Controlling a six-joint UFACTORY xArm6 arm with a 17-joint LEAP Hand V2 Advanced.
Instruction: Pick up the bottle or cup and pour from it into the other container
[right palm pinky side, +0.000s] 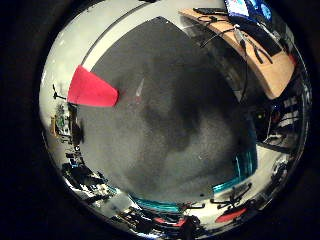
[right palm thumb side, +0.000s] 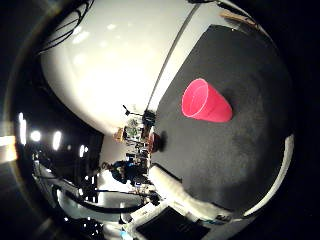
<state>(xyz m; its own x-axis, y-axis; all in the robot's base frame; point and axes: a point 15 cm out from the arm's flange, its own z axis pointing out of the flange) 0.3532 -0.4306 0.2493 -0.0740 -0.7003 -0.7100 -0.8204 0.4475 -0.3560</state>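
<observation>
Red plastic cup (right palm thumb side: 206, 102) standing on the dark mat (right palm pinky side: 170, 145) that covers the bench (right palm thumb side: 272, 185), seen from both palm views; the cup is well apart from the palm and nothing touches it. In the thumb-side view its open mouth faces the camera and appears empty, though the bottom is not clearly shown. A second container, dark reddish-brown, is visible at the far edge of the mat in the thumb-side view. The hand's fingers cannot be made out, so whether they are spread or curled cannot be told. Judged by its look, the cup is light, thin-walled and easily crushed or tipped; a gentle wrap around the mid-wall, below the stiffer rim, seems the safest hold.
</observation>
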